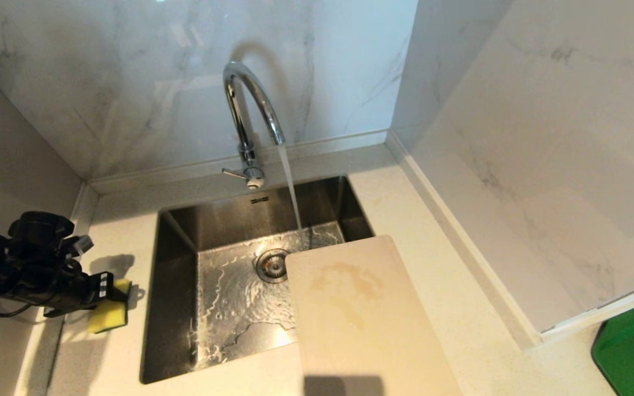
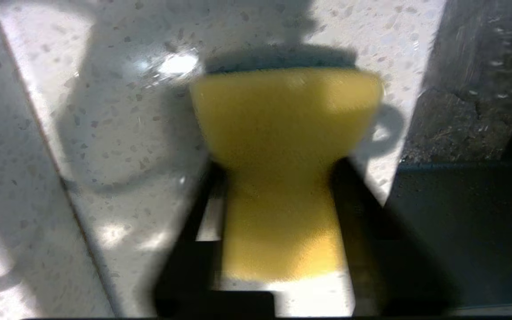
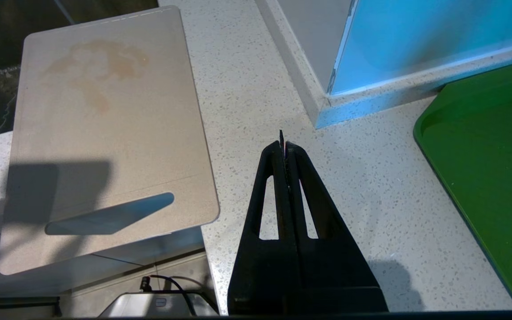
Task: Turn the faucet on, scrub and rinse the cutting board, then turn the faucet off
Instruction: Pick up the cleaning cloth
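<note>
Partly hidden at the far left of the head view, the left gripper [image 1: 114, 297] is seen only as a dark mass of housing and cable, and its jaws cannot be separated there. From the left wrist view it is clear that the yellow sponge [image 2: 282, 169] is pinched between the two black fingers [image 2: 354, 209], its waist squeezed in; the picture is blurred, so the dark scouring layer along the sponge's far edge is barely made out. The sponge is held over the speckled countertop [image 1: 113, 231], just left of the sink [image 1: 174, 264].

No readable writing is found; a small dark mark on the sink's far wall below the faucet [image 1: 245, 110] is too small to be read.

The cutting board [image 1: 361, 308] is laid across the sink's near right corner, its far end overhanging the basin near the drain [image 1: 271, 265] and its near end cut off by the frame. Its long axis runs near to far, leaning slightly left at the far end; the slanted slot handle [image 3: 109, 215] is at the near end, which overhangs the counter's near edge. A brownish stain [image 1: 344, 283] is seen on its far half.

Water is running from the spout into the basin, just beyond the board.

The right gripper [image 3: 285, 149] is clenched on nothing, above the countertop between the cutting board and a green tray [image 3: 491, 169], which is cut off at the right.
</note>
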Controlling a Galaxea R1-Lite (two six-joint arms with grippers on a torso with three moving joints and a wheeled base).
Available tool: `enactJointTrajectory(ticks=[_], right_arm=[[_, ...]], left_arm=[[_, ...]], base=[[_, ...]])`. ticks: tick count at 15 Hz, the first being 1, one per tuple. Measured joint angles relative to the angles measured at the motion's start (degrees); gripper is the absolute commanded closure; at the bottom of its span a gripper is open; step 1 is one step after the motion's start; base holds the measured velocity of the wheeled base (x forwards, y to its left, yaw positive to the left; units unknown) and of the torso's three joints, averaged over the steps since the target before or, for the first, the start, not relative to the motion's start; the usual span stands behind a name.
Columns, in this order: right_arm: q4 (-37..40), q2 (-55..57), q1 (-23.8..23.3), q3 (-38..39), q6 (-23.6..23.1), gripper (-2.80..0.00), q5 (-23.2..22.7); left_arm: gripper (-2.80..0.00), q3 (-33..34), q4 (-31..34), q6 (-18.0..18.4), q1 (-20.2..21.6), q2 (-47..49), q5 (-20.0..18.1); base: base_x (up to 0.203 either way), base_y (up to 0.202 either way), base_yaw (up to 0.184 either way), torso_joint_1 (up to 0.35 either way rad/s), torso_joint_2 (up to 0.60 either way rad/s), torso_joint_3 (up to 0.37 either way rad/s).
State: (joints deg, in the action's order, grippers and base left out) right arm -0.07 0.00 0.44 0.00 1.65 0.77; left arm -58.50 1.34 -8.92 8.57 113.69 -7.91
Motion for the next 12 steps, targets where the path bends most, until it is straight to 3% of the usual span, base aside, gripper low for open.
enactJointTrajectory(ticks=[7,12], right_arm=[[0.0,0.0,0.0,0.0,0.0,0.00,0.0],[0.0,0.0,0.0,0.0,0.0,0.00,0.0]], left_arm=[[0.00,-1.7,4.8,0.7,-0.4,-4.2,-3.4],[0.00,-4.8,14.7,7.8,-0.4,-12.9,-5.2]], base=[[0.000,0.000,0.000,0.000,0.00,0.000],[0.000,0.000,0.000,0.000,0.00,0.000]])
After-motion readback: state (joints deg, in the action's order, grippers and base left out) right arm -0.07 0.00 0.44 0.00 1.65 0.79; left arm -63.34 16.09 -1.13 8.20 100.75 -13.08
